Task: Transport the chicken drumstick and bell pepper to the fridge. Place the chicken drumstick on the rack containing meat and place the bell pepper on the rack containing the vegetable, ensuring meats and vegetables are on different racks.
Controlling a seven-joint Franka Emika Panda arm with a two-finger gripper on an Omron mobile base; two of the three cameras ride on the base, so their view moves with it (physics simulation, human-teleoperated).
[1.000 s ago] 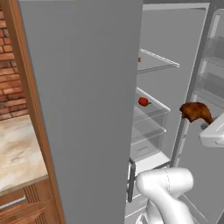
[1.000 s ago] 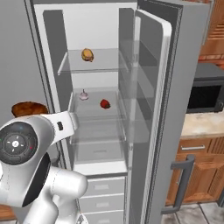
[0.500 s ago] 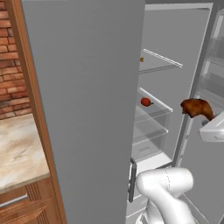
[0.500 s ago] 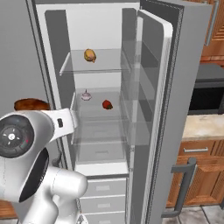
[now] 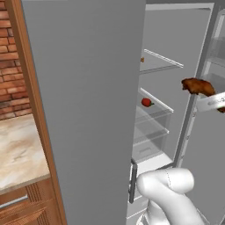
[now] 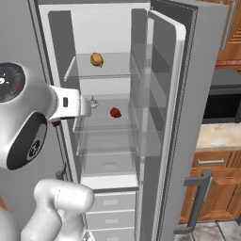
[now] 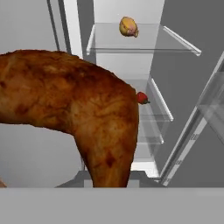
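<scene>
Chicken drumstick (image 7: 78, 109) clamped in the shut gripper (image 5: 211, 102) and held in the air before the open fridge (image 6: 141, 94), facing an upper shelf (image 7: 144, 43) bearing a tan food item (image 7: 128, 27) and, below, a shelf (image 6: 106, 121) bearing a small red item (image 6: 115, 112), for sorting onto the meat rack.

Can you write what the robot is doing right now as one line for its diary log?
gripper: shut on chicken drumstick | place: in front of open fridge | upper rack: yellowish food | lower rack: red item | drumstick: not yet placed
</scene>
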